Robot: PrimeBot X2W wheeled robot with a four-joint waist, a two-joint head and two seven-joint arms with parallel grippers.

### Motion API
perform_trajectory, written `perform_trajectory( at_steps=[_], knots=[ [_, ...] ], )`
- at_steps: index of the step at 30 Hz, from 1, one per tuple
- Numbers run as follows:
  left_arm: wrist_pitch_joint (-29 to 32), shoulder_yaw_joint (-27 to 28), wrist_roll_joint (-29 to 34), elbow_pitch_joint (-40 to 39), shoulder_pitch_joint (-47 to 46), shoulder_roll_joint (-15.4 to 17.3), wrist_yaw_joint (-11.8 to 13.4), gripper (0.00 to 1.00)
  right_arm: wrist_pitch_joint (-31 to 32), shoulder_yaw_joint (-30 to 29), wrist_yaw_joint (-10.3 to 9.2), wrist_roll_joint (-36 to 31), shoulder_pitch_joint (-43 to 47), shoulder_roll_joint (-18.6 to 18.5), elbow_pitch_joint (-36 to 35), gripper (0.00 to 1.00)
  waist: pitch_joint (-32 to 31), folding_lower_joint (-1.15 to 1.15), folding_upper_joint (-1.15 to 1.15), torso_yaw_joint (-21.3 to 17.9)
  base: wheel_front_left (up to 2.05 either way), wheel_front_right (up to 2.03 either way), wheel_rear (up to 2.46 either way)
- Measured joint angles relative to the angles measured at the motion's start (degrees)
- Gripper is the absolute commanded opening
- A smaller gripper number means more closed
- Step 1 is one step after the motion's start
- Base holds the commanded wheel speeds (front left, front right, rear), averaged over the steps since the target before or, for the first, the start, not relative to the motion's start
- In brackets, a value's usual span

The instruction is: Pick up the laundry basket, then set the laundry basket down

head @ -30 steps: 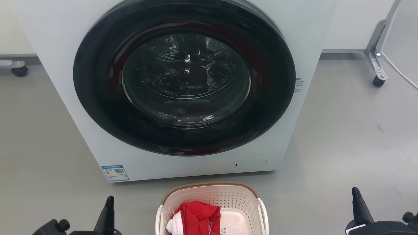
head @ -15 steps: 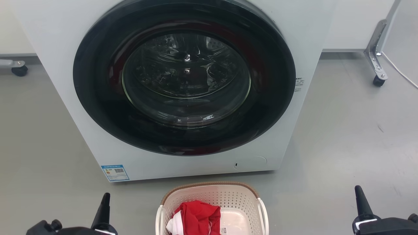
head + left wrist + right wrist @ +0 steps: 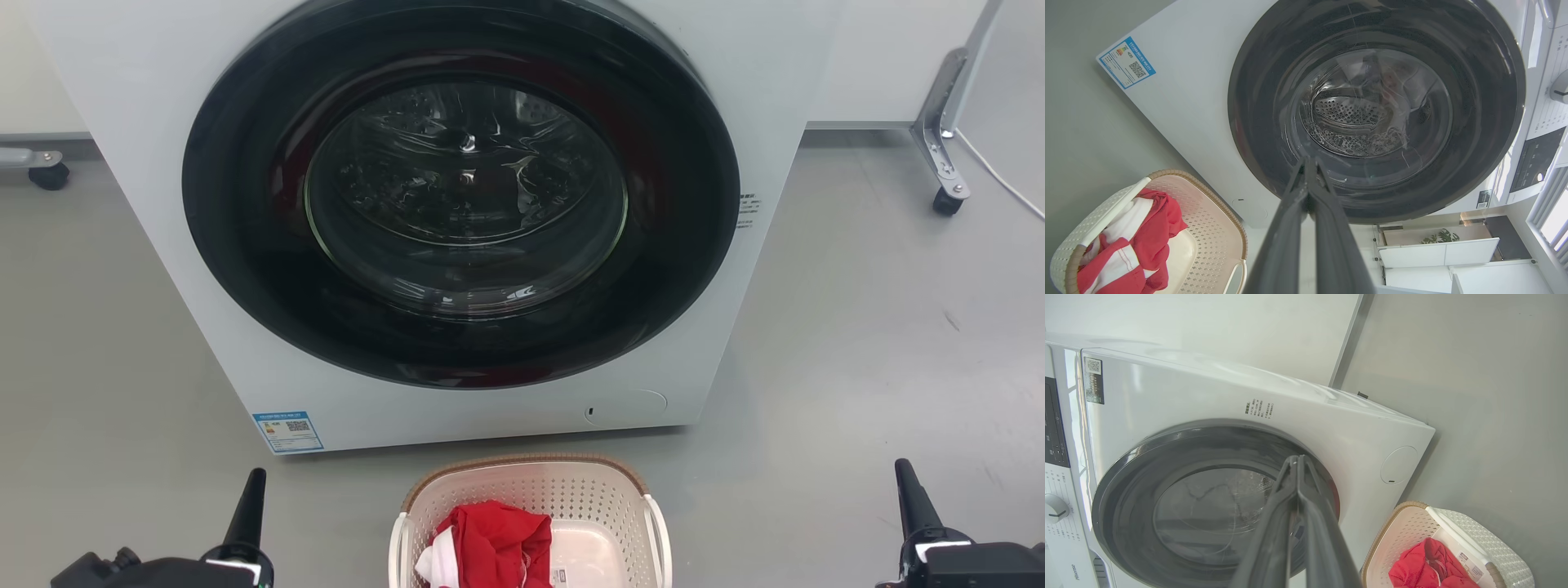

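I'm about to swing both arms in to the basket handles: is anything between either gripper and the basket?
Nothing visible. Bare floor lies between the left gripper, the right gripper and the laundry basket, which holds red clothing. The washer stands just behind it, not in either path.

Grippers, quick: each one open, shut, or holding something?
Left gripper, two long dark fingers: shut, holding nothing.
Right gripper, two long dark fingers: shut, holding nothing.
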Motion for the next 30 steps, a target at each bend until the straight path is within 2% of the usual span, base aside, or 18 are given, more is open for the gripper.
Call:
perform_trajectory(
  at_steps=[18,30],
  knots=[
    [2.8,3.4,-13.0,2.3,-3.1,-0.9,-2.5,0.00,3.4,-3.4,2.59,14.1,-2.5,1.1,2.6,0.00,0.1,0.00,0.00,0.0,0.00,0.00,0.00],
    [2.8,3.5,-13.8,2.4,-3.2,-1.1,-3.0,0.00,3.5,-3.5,2.69,14.2,-3.2,1.2,2.6,0.00,0.1,0.00,0.00,0.0,0.00,0.00,0.00]
  ],
)
